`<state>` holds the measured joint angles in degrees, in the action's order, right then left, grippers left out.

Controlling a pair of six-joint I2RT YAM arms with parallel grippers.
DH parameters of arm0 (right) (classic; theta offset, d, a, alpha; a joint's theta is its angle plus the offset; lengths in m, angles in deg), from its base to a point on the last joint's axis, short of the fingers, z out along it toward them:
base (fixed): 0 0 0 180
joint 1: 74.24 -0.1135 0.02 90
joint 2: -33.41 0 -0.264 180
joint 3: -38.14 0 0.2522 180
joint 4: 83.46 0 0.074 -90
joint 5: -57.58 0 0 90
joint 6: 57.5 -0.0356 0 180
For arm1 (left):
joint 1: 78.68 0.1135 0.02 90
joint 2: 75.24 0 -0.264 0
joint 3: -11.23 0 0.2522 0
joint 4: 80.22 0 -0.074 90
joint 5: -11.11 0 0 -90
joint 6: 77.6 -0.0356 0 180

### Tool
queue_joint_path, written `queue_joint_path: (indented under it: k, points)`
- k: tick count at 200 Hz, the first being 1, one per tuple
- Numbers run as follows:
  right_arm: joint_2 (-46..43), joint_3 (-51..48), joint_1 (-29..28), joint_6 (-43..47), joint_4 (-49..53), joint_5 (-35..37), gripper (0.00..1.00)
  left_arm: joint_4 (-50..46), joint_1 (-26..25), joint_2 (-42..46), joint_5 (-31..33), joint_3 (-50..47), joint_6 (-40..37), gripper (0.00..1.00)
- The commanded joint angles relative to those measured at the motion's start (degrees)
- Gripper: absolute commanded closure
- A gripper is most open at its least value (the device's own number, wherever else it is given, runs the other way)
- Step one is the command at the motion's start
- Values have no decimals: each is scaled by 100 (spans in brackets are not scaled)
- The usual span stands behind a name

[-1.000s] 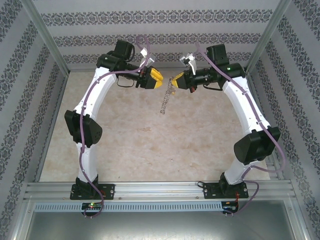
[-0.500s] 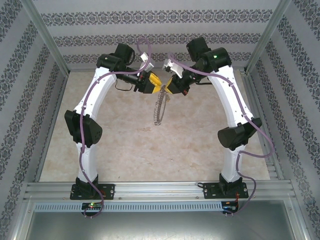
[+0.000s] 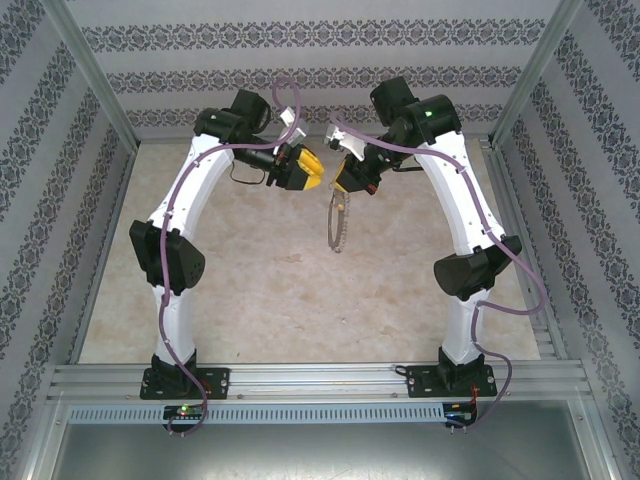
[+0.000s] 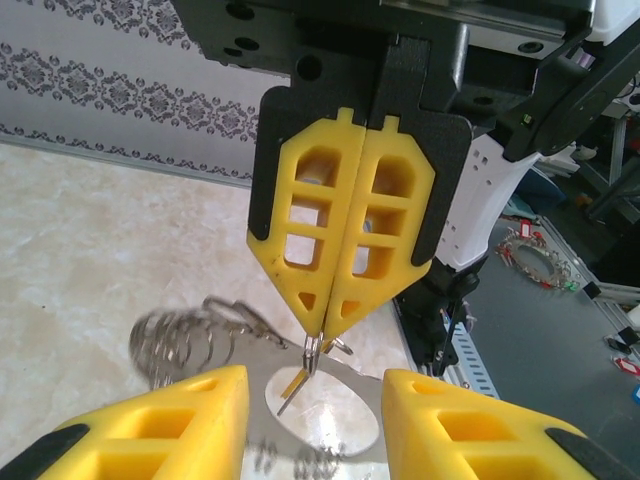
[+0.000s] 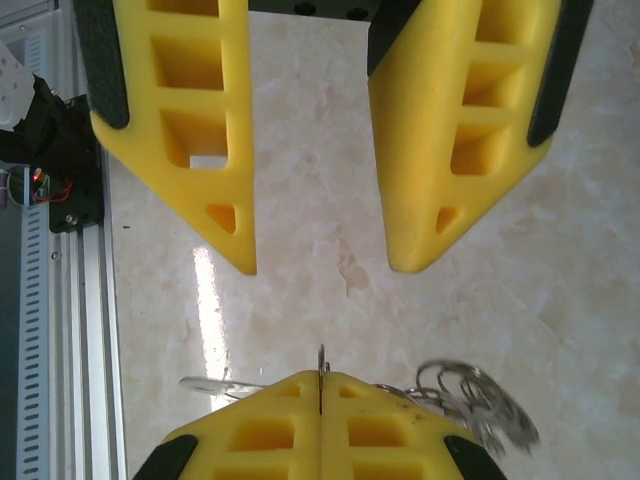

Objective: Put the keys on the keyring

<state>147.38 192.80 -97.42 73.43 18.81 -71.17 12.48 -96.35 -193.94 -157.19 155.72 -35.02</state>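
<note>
My right gripper (image 3: 345, 184) is shut on the rim of the keyring (image 3: 338, 226), which hangs down from it above the table's far middle. In the left wrist view the shut right gripper (image 4: 322, 335) pinches the ring's thin metal edge. A tiny yellow-headed key (image 4: 293, 384) dangles just below its tips, and the ring's small loops (image 4: 178, 345) trail off to the left. My left gripper (image 3: 312, 172) faces it from the left, very near and open, with nothing between its fingers (image 5: 235, 190). The ring's edge (image 5: 321, 362) pokes up from my right gripper (image 5: 320, 378).
The marble-patterned table (image 3: 260, 290) is boxed in by patterned walls (image 3: 320, 80) at the back and both sides. An aluminium rail (image 3: 320, 380) with both arm bases runs along the near edge. Both arms arch inward, meeting at the far middle.
My right arm has swung left toward the left gripper, carrying the keyring, which swayed left and then back to the right. The left arm has barely moved.
</note>
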Motion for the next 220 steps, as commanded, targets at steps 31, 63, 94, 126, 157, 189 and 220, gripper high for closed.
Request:
queue_joint_path:
  k: [31, 63, 94, 126, 157, 189, 220]
  points:
    - [2, 192, -108, 92, -17, -32, 100, -302, -206, -213, -238, 81, -224, 60]
    - [6, 196, -121, 96, -57, -28, 100, -353, -229, -267, -256, 81, -239, 61]
    - [11, 192, -117, 62, -105, -6, 100, -414, -254, -283, -267, 81, -277, 61]
    - [24, 192, -126, 63, -139, -28, 100, -390, -296, -303, -268, 80, -267, 62]
    - [29, 192, -143, 56, -141, -21, 100, -295, -326, -312, -280, 91, -201, 64]
    - [35, 192, -161, 47, -158, -19, 100, -197, -350, -316, -308, 93, -145, 75]
    - [35, 192, -169, 45, -176, -46, 100, -150, -367, -323, -427, 97, -154, 91]
